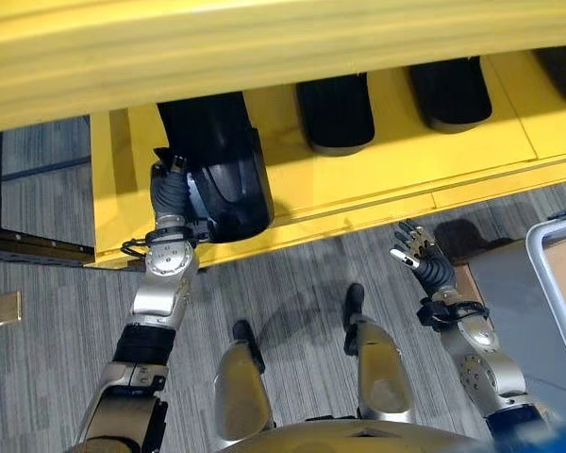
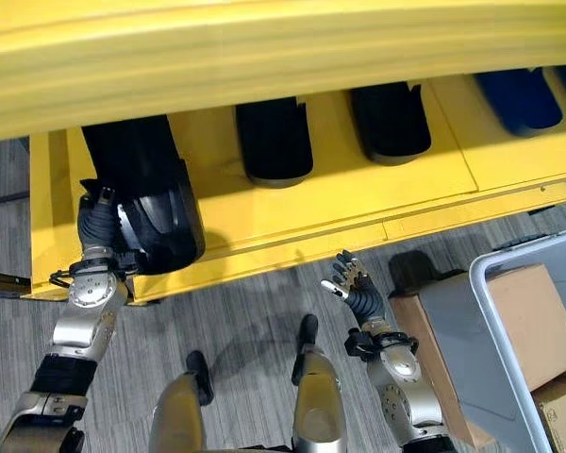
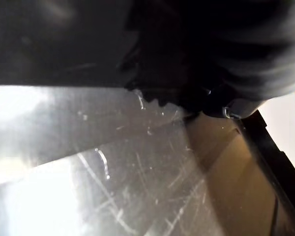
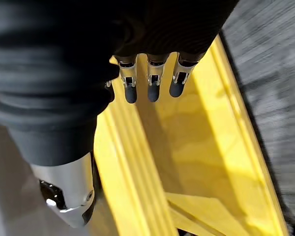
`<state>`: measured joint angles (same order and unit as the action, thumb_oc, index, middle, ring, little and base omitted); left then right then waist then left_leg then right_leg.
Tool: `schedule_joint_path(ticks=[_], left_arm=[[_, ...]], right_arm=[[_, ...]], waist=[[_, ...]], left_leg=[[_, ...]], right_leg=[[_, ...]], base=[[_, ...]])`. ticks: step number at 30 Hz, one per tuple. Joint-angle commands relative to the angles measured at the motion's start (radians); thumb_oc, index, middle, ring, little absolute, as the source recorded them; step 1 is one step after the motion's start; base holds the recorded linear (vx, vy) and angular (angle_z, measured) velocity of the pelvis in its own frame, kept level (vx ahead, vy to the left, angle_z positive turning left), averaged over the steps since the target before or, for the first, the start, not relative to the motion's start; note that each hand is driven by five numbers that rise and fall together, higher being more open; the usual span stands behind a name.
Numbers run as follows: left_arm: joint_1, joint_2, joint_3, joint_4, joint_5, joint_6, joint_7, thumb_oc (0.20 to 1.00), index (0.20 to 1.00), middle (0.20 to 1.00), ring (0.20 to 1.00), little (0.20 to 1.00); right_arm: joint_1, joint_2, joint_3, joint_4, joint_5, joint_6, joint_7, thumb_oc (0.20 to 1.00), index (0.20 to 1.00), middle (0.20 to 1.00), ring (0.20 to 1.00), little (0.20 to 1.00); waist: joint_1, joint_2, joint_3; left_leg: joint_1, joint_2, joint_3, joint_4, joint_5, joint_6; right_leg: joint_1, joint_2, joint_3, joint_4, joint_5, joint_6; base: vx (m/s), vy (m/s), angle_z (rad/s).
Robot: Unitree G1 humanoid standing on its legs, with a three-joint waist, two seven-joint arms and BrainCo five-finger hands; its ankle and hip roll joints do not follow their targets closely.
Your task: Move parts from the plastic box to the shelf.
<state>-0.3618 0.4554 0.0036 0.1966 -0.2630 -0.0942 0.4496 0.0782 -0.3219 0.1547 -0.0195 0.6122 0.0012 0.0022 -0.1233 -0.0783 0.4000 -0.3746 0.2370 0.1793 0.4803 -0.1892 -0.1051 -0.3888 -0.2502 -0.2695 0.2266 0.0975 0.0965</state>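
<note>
Left hand (image 1: 170, 193) against the left side of a black part (image 1: 222, 175) on the yellow shelf (image 1: 396, 170); can't tell its grip. Right hand (image 1: 417, 253) relaxed, empty, over floor. Plastic box (image 2: 509, 330) far right.

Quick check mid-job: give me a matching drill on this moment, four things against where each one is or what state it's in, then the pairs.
1. left hand
2. right hand
3. plastic box
4. black part

A. on the floor, cardboard boxes inside
B. fingers straight, holding nothing, in front of the shelf
C. on the yellow shelf's left end
D. against the part's side, fingers hidden

Pairs: 1-D, 2-B, 3-A, 4-C
</note>
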Motion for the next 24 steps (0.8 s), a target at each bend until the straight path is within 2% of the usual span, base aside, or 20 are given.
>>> schedule_joint_path(ticks=[1, 4, 13, 19, 24], left_arm=[[-0.062, 0.082, 0.025, -0.003, -0.001, -0.102, 0.061, 0.200, 0.200, 0.200, 0.200, 0.200], [-0.168, 0.169, 0.022, 0.068, -0.010, -0.106, 0.100, 0.200, 0.200, 0.200, 0.200, 0.200], [-0.296, 0.288, -0.028, 0.153, 0.012, -0.082, 0.111, 0.200, 0.200, 0.200, 0.200, 0.200], [-0.373, 0.356, -0.073, 0.216, 0.014, -0.064, 0.097, 0.200, 0.200, 0.200, 0.200, 0.200], [-0.442, 0.383, -0.119, 0.284, -0.017, -0.067, 0.082, 0.200, 0.200, 0.200, 0.200, 0.200]], right_arm=[[0.026, -0.009, 0.007, -0.072, 0.026, -0.065, -0.002, 1.000, 1.000, 1.000, 1.000, 1.000], [0.018, -0.027, 0.021, -0.094, 0.028, -0.076, 0.012, 1.000, 1.000, 1.000, 1.000, 1.000], [0.012, -0.044, 0.050, -0.095, 0.049, -0.082, 0.031, 1.000, 1.000, 1.000, 1.000, 1.000], [0.026, -0.052, 0.054, -0.088, 0.055, -0.076, 0.040, 1.000, 1.000, 1.000, 1.000, 1.000], [0.028, -0.056, 0.060, -0.077, 0.055, -0.075, 0.046, 1.000, 1.000, 1.000, 1.000, 1.000]], waist=[[-0.013, 0.006, -0.056], [-0.027, 0.006, -0.044], [-0.036, 0.007, -0.037], [-0.039, 0.007, -0.043], [-0.043, 0.006, -0.049]], left_leg=[[-0.012, -0.020, -0.032, -0.010, -0.007, 0.022], [-0.091, -0.009, -0.043, 0.088, -0.041, 0.028], [-0.219, 0.003, -0.069, 0.234, -0.091, 0.046], [-0.289, 0.001, -0.087, 0.282, -0.103, 0.054], [-0.314, 0.000, -0.090, 0.297, -0.106, 0.059]], right_leg=[[0.036, -0.070, 0.000, 0.151, -0.192, 0.059], [-0.047, -0.076, 0.024, 0.245, -0.220, 0.056], [-0.172, -0.083, 0.042, 0.387, -0.274, 0.049], [-0.232, -0.090, 0.042, 0.436, -0.293, 0.047], [-0.258, -0.092, 0.048, 0.450, -0.295, 0.046]], base=[[-0.05, 0.025, -0.02], [-0.08, 0.028, -0.03], [-0.04, 0.015, -0.04], [-0.01, 0.007, 0.05], [0.00, 0.005, 0.02]])
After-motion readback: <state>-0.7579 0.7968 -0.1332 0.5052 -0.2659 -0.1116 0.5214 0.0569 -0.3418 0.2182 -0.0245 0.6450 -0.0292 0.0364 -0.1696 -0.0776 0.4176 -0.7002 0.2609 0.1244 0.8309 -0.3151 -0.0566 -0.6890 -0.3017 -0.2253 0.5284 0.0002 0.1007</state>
